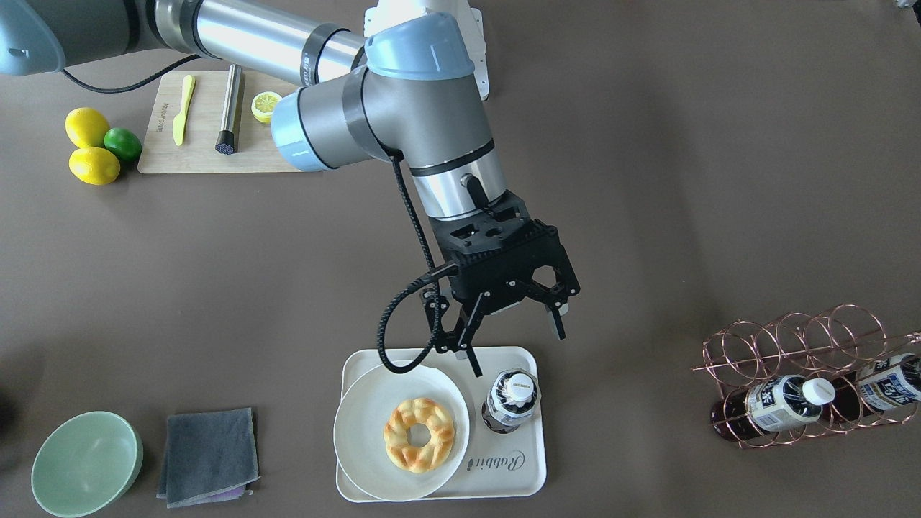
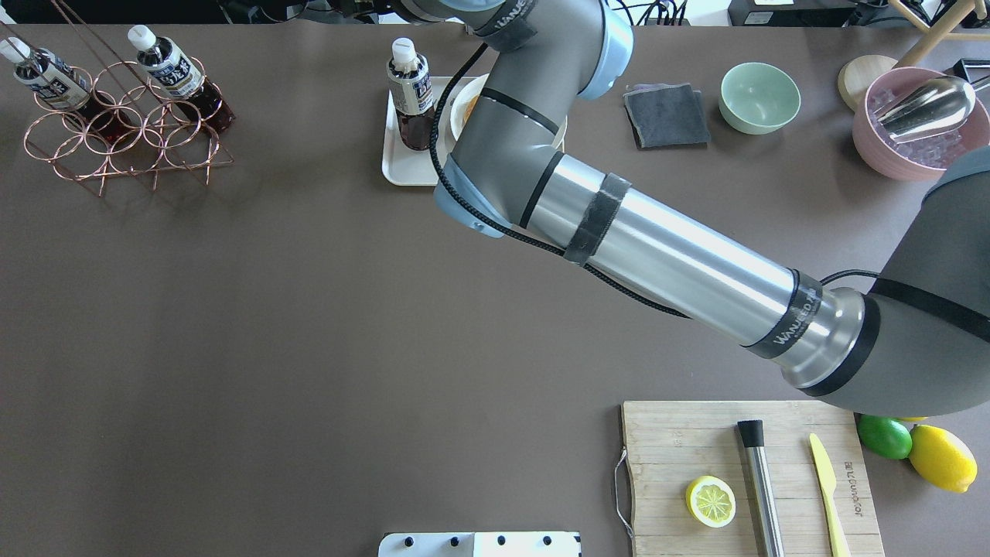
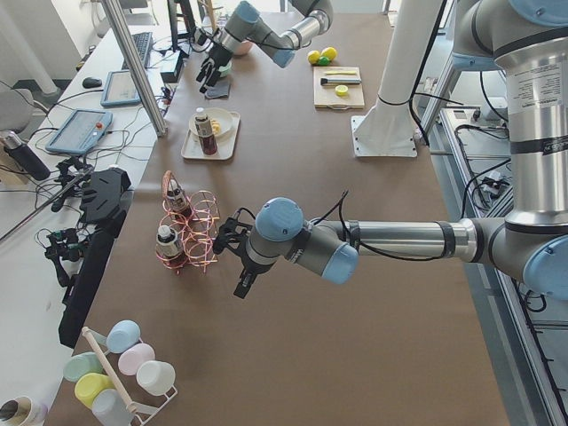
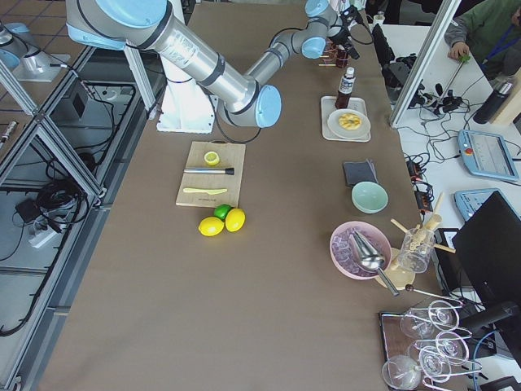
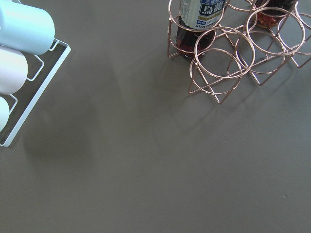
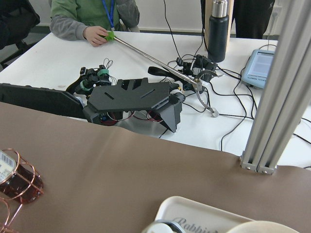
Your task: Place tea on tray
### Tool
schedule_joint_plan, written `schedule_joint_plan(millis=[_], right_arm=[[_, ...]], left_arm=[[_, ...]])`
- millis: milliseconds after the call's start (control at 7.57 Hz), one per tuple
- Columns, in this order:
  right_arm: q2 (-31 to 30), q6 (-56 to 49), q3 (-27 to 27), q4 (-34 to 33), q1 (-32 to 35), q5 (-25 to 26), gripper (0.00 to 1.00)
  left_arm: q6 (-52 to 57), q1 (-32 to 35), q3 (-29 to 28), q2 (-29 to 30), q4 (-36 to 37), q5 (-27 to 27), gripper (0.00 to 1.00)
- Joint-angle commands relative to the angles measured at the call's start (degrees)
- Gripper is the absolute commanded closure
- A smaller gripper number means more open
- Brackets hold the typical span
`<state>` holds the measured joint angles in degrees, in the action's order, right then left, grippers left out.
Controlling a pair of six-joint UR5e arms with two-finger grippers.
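One tea bottle (image 1: pixel 511 399) stands upright on the cream tray (image 1: pixel 504 478), beside the plate; it also shows in the overhead view (image 2: pixel 410 93) on the tray (image 2: pixel 402 166). My right gripper (image 1: pixel 514 344) hangs just above and behind the bottle, open and empty, clear of the cap. Two more tea bottles (image 1: pixel 781 403) (image 1: pixel 888 381) lie in the copper wire rack (image 1: pixel 799 338). My left gripper (image 3: pixel 240 257) hovers low beside that rack; it is open. The left wrist view shows a rack bottle (image 5: pixel 197 19) but no fingers.
A white plate (image 1: pixel 360 410) with a ring pastry (image 1: pixel 419 434) fills the tray's other half. A grey cloth (image 1: pixel 209 453) and green bowl (image 1: pixel 86 464) lie near it. A cutting board (image 1: pixel 194 155), lemons (image 1: pixel 86 126) and a pink ice bowl (image 2: pixel 916 128) stand further off.
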<state>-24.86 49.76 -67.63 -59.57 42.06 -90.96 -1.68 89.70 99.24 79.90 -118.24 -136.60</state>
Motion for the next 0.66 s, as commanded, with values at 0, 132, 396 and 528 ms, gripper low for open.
schedule_joint_plan(millis=[0, 132, 396, 528], right_arm=[[-14.63, -0.28, -21.23, -14.38, 7.92, -17.87, 0.00], [-22.53, -0.28, -32.10, -23.74, 10.56, -21.07, 0.00], [-32.05, -0.63, -42.63, -40.47, 15.57, -25.56, 0.00], [-37.67, -2.19, -45.19, -43.49, 17.34, -25.93, 0.02]], left_arm=[[-0.69, 0.30, -0.09, 0.16, 3.51, -2.50, 0.01], [-1.22, 0.30, 0.95, 0.43, 7.98, -3.14, 0.01], [-1.13, 0.91, 3.93, 0.51, 17.02, -3.14, 0.01], [-1.13, 0.91, 5.77, 0.78, 23.95, -3.06, 0.01]])
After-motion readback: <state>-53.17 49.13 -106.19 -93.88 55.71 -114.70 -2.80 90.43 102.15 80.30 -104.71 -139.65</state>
